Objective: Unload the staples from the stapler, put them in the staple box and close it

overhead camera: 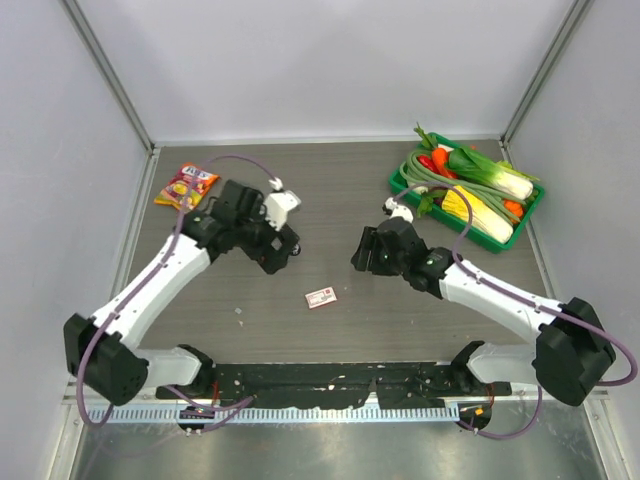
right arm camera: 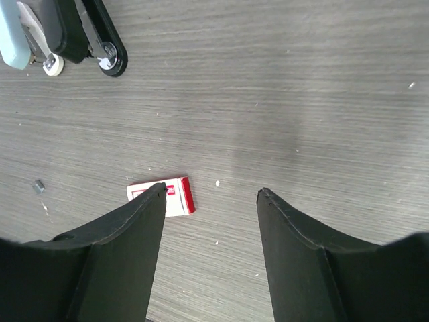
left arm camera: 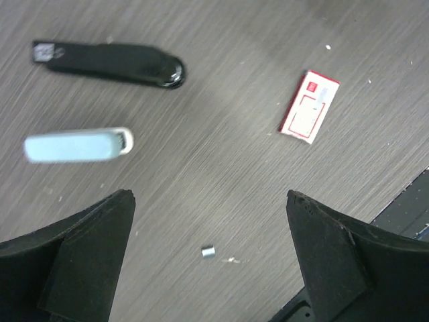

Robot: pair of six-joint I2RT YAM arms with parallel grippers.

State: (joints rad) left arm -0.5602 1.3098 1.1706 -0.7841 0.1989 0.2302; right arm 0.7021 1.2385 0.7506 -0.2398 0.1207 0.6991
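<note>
The pale blue stapler [left arm camera: 77,146] lies flat on the wood-grain table, upper left of my left gripper [left arm camera: 209,194]. A long black part [left arm camera: 110,62] lies beside it. Both show at the top left of the right wrist view [right arm camera: 12,41]. In the top view they are hidden under my left gripper [overhead camera: 281,250]. A small metal staple bit [left arm camera: 208,252] lies between the open left fingers and also shows in the right wrist view [right arm camera: 38,186]. My right gripper [right arm camera: 212,189] is open and empty, hovering above the table [overhead camera: 362,252].
A red-and-white staple packet [overhead camera: 321,297] lies between the arms [left arm camera: 309,107], partly behind my right gripper's left finger [right arm camera: 179,194]. A snack packet [overhead camera: 186,185] lies at the back left. A green tray [overhead camera: 396,181] of vegetables stands at the back right.
</note>
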